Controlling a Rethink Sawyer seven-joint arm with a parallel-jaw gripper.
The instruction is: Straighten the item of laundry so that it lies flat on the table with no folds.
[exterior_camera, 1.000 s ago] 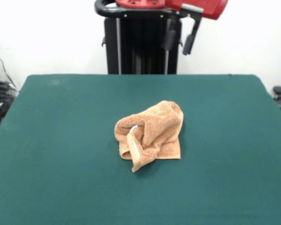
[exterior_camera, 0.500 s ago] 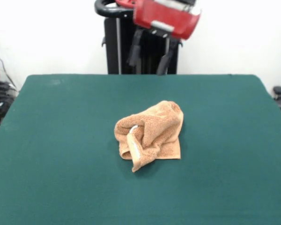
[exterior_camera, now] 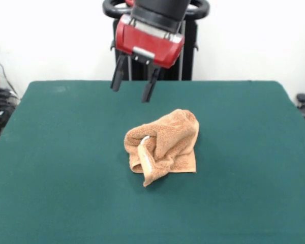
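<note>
towel (exterior_camera: 162, 145): crumpled heap on table (exterior_camera: 56, 152) | gripper (exterior_camera: 131, 88): spread wide, empty, above | flattening: not yet begun

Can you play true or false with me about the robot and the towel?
1. The towel lies flat and smooth. False: it is bunched up with folds.
2. The gripper is open. True: its two fingers stand apart with nothing between them.
3. The gripper is holding the towel. False: it hangs in the air, apart from the towel.
4. The towel sits on the green table. True.
5. A small white label shows on the towel. True.
</note>
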